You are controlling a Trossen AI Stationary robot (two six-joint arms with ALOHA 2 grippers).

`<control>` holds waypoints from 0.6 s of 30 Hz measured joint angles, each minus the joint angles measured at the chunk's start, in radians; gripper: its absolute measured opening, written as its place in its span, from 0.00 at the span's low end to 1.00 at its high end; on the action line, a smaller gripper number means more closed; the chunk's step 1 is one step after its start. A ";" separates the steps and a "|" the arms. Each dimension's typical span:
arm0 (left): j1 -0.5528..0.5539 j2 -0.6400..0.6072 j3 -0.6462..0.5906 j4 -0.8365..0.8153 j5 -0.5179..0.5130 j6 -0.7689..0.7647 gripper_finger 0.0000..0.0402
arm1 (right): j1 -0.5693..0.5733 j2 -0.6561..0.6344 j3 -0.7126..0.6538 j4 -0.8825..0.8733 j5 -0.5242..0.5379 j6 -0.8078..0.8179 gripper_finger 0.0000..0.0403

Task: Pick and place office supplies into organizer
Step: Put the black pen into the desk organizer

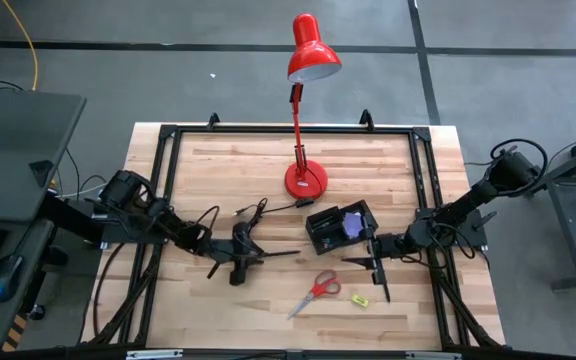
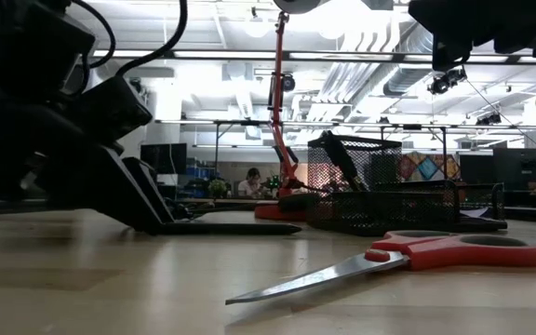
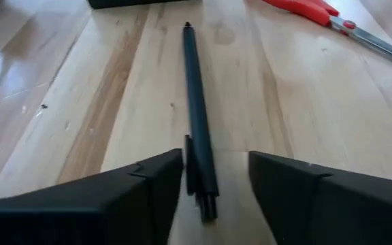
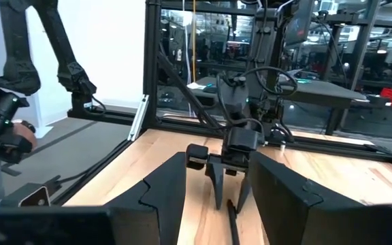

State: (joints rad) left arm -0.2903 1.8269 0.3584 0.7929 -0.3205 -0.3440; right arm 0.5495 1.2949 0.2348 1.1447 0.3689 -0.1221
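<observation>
A thin black pen (image 3: 194, 102) lies flat on the wooden table, its near end between the fingers of my open left gripper (image 3: 216, 170), which stands left of the table's middle (image 1: 248, 253). The pen points toward the table's right. The black mesh organizer (image 1: 340, 228) stands right of centre with a purple sticky-note pad (image 1: 349, 226) inside. Red-handled scissors (image 1: 315, 292) and a small yellow-green piece (image 1: 358, 299) lie on the table near its front edge. My right gripper (image 1: 376, 268) hangs open beside the organizer, holding nothing. My left gripper has the pen's near end (image 3: 206, 190) between its open fingers, which come slanting down from the table's left, along the pen. The pen lies close beside one finger (image 3: 162, 187); I cannot tell whether they touch.
A red desk lamp stands on its round base (image 1: 305, 180) behind the organizer, with a thin black cable (image 1: 253, 212) running from it toward my left gripper. A black metal frame (image 1: 168, 135) borders the table. Bare wood lies at the front left.
</observation>
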 joint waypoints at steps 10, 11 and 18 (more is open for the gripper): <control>-0.001 0.018 -0.004 0.064 -0.016 -0.005 0.07 | 0.000 0.000 0.000 0.003 0.006 -0.009 0.38; -0.006 0.018 -0.004 0.070 -0.017 -0.002 0.09 | 0.000 0.000 0.000 0.004 0.006 -0.009 0.38; -0.025 0.021 0.004 0.118 -0.022 0.048 0.03 | 0.000 0.000 0.000 -0.008 0.004 0.037 0.38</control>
State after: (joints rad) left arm -0.3153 1.8476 0.3622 0.9113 -0.3425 -0.2960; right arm 0.5495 1.2950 0.2348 1.1371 0.3732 -0.0851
